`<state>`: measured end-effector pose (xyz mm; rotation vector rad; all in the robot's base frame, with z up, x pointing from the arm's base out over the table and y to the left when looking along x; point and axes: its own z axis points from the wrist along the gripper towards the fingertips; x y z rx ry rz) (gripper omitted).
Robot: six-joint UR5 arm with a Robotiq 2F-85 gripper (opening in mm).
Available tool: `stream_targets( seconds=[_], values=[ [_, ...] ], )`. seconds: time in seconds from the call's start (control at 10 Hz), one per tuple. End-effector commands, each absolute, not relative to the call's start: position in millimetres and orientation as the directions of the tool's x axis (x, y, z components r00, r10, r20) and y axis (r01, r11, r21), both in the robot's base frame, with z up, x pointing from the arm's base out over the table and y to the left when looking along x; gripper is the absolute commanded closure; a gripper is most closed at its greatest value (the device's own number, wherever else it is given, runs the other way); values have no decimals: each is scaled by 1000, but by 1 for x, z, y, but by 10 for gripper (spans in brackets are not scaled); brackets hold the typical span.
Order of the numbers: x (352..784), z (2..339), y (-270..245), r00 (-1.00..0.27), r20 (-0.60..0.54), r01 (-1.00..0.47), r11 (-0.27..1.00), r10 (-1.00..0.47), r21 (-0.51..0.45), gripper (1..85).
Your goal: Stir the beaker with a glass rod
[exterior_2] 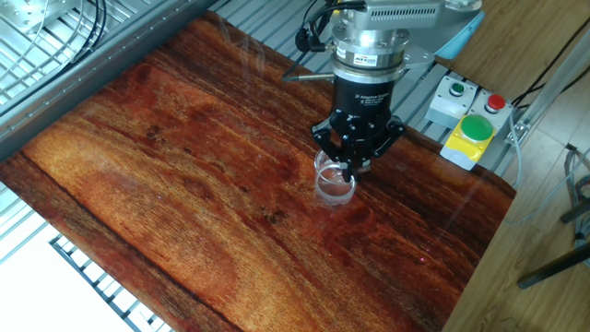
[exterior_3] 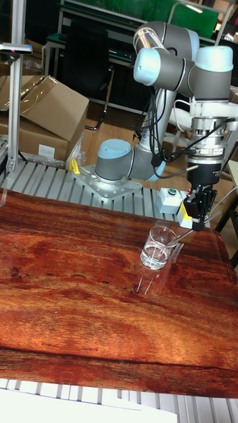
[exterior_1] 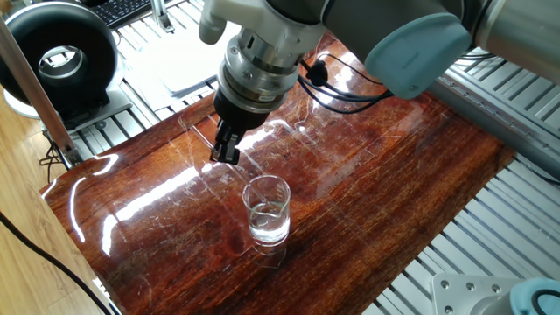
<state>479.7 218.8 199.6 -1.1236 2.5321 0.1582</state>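
— Near the desk's middle stands the beaker, upright, with clear liquid in the bottom. How far along are we?

— Early to midway, I'd judge. The gripper hangs just beside the beaker, toward the desk's back edge, its fingers drawn close together.

— Clenched on the glass rod?

— I'd say so. From the tall fixed view a thin clear stick slants down from the fingers toward the beaker's rim. Whether its tip reaches the liquid, I cannot tell.

— So what is left?

— Probably the stirring itself, or most of it: circling the rod in the liquid, then lifting it out.
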Motion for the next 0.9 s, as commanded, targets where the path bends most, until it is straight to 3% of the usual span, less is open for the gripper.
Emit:
stream_targets(
  seconds=[0.0,0.5,0.8],
  values=[
    [479,202,222,-620,-385,-731,681,-683,-31,700],
    [475,201,224,-645,-388,-713,701,-658,-3,687],
    [475,201,227,-638,-396,-720,694,-661,4,623]
  ],
)
